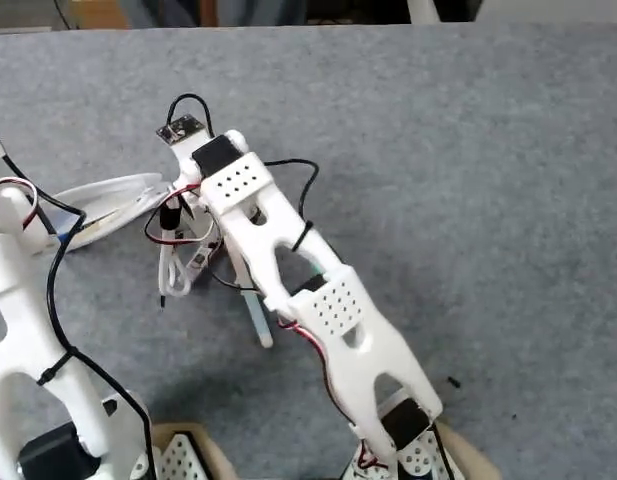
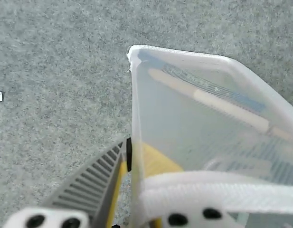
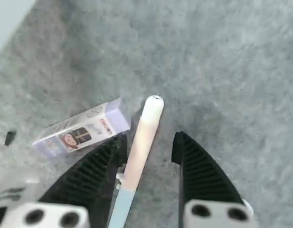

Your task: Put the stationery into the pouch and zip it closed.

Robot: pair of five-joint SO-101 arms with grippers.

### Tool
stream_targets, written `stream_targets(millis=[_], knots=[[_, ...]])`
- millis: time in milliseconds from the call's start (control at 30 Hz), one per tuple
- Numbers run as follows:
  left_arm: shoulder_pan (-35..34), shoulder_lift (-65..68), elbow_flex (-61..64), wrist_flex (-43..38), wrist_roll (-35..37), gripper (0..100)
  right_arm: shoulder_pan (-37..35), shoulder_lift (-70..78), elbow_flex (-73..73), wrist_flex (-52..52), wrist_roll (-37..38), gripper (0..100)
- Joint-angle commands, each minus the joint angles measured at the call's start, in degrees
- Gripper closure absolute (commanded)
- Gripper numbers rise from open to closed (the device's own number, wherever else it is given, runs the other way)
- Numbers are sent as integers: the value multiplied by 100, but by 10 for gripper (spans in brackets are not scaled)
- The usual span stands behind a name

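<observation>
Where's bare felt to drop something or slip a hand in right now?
Free: the wide table stretch right of the right arm, and the far strip beyond the pouch. Crowded: around the right pincer, with pen and eraser near the pouch.

Robotics lab bench, grey felt-covered table (image 1: 488, 150), two white printed arms (image 1: 328, 300) side by side

Translucent, fine-mesh pouch (image 2: 198, 152) — matt, fuzzy grey cloth table cover (image 2: 51, 71) — glossy-sleeved eraser (image 3: 84, 129), smooth plastic pen (image 3: 139, 142)
</observation>
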Motion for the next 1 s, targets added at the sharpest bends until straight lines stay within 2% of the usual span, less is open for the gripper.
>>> stream_targets(millis=[0,233,567,700,967], knots=[[-57,0,13,-141,-18,971,-44,40,-31,-88,9,840],[-57,0,13,-141,-18,971,0,251,-31,-255,88,906],[-57,0,13,-141,-18,971,343,286,-31,-369,255,916],[-57,0,22,-141,-18,971,440,277,-31,-369,255,974],[-57,0,22,-141,-18,971,264,295,4,-185,255,882]])
